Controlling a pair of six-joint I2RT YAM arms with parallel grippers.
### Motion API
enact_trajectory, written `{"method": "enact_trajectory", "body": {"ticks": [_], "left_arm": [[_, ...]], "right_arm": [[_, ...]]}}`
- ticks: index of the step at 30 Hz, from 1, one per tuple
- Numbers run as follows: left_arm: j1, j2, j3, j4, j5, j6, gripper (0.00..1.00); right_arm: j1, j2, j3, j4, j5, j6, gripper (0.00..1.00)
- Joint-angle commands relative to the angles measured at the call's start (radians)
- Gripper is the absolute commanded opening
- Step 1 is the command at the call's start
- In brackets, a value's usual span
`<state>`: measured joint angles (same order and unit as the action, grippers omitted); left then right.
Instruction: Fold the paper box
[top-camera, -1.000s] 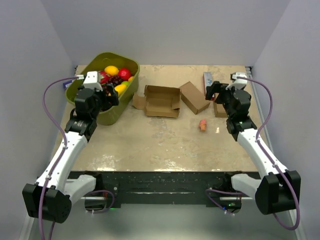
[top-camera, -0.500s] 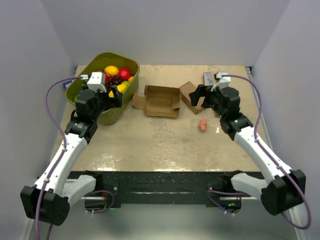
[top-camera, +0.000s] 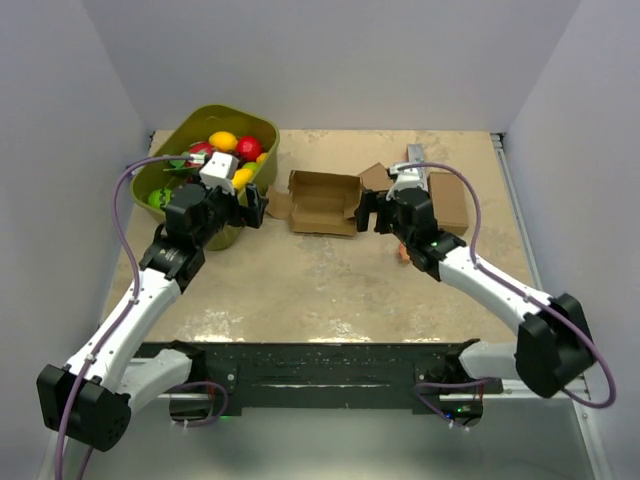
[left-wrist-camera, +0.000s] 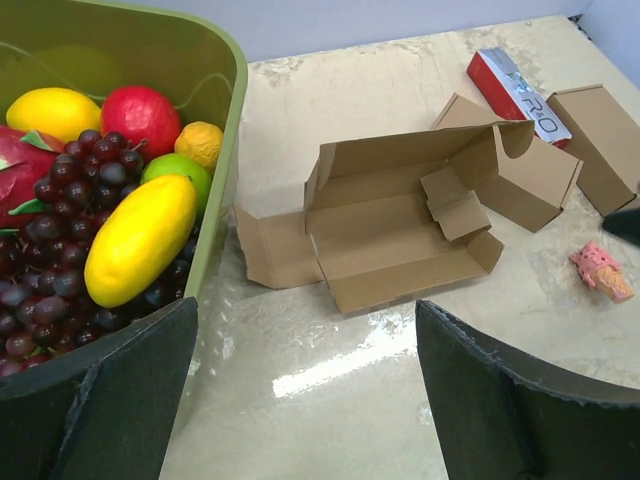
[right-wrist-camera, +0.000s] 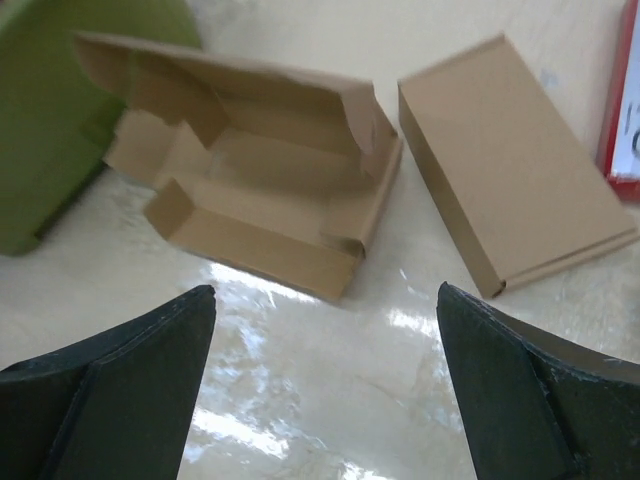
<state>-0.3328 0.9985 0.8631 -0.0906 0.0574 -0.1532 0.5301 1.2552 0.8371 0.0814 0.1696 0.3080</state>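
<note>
While both arms hang over the table (top-camera: 300, 290), the paper box (top-camera: 325, 203) lies unfolded near its middle, between the left fingers (left-wrist-camera: 110, 400) and the right fingers (right-wrist-camera: 520, 400), touched by neither. It is plain brown corrugated card, a shallow rectangular tray with its open side up. A low wall runs along the near long edge and a taller panel stands nearly upright along the far edge. One flap lies spread flat on the table at the end towards the green tub (left-wrist-camera: 150, 60) of fruit, and small tabs at the other end lean inward over the tray floor. Both pairs of fingers are spread wide and hold nothing, each poised near one end of the box. Just beyond its right end sits a closed brown box (right-wrist-camera: 510, 190), with a white-and-red carton (left-wrist-camera: 515, 85) behind that and a small pink object (left-wrist-camera: 600, 272) on the table nearby
</note>
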Motion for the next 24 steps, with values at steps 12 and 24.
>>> {"method": "enact_trajectory", "body": {"ticks": [12, 24], "left_arm": [[0.0, 0.017, -0.001, 0.045, 0.038, 0.01, 0.94], [-0.002, 0.032, -0.001, 0.043, 0.047, 0.015, 0.94]], "right_arm": [[0.022, 0.45, 0.103, 0.159, 0.073, 0.164, 0.79], [0.025, 0.572, 0.131, 0.244, 0.13, 0.122, 0.12]]}}
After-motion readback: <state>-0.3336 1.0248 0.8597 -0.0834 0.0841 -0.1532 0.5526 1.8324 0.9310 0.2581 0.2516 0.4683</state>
